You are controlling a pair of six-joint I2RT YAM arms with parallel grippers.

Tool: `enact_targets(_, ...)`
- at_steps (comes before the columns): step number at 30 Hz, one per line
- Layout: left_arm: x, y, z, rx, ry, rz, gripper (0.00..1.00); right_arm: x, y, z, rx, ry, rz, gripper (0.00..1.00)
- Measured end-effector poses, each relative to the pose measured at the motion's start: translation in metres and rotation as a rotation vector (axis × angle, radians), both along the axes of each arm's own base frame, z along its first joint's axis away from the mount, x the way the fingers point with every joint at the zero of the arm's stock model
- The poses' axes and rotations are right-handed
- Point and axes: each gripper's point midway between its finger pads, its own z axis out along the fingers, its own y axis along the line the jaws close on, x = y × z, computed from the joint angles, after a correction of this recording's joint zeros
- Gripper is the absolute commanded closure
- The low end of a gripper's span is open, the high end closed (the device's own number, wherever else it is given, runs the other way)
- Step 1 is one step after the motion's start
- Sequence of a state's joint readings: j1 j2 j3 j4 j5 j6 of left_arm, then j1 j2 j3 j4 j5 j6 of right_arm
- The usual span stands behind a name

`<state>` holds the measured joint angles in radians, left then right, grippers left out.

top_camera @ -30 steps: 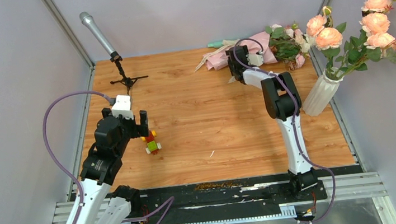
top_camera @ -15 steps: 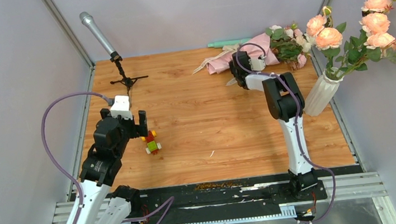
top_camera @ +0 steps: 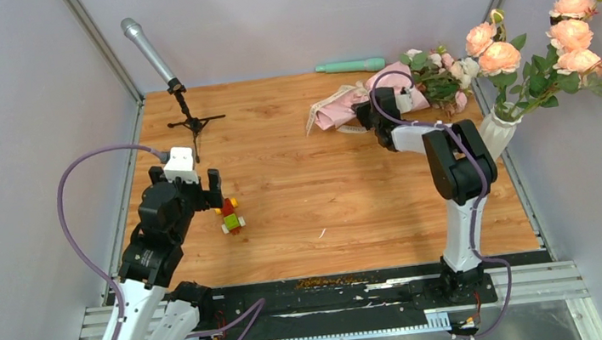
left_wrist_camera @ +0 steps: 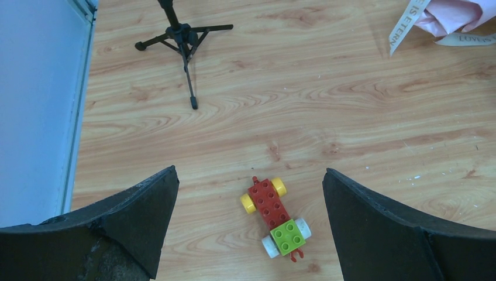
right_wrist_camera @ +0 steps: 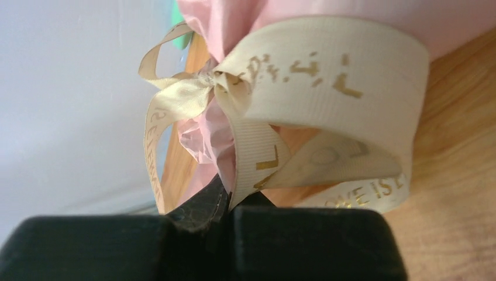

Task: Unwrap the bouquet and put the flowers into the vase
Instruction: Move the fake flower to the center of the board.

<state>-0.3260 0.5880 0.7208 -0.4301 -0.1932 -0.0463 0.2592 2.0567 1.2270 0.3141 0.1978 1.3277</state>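
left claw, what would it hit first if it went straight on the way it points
Likely the back wall or the microphone stand, ahead of the open left claw, though depth is unclear.

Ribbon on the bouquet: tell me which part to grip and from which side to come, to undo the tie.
Grip a loose tail of the cream ribbon below the knot, coming from the stem end. The tails hang free there, clear of the pink paper; the right claw appears shut on one.
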Motion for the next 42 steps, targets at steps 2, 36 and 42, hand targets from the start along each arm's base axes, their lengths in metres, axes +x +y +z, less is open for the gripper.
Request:
enact_targets(2, -0.001, 0.000, 0.001, -0.001, -0.004, 0.000, 0.00, -0.009, 0.007, 0.013, -0.019, -0.020, 0.062, 1.00)
enact_targets(36, -0.005, 0.001, 0.003, -0.006, -0.024, -0.004, 0.00, -0.215, 0.219, 0.002, -0.439, -0.268, 1.461, 1.00)
enact_targets(42, -0.006, -0.013, -0.001, -0.070, 0.003, -0.050, 0.00, -0.262, 0.196, -0.031, -0.514, -0.183, 1.594, 1.00)
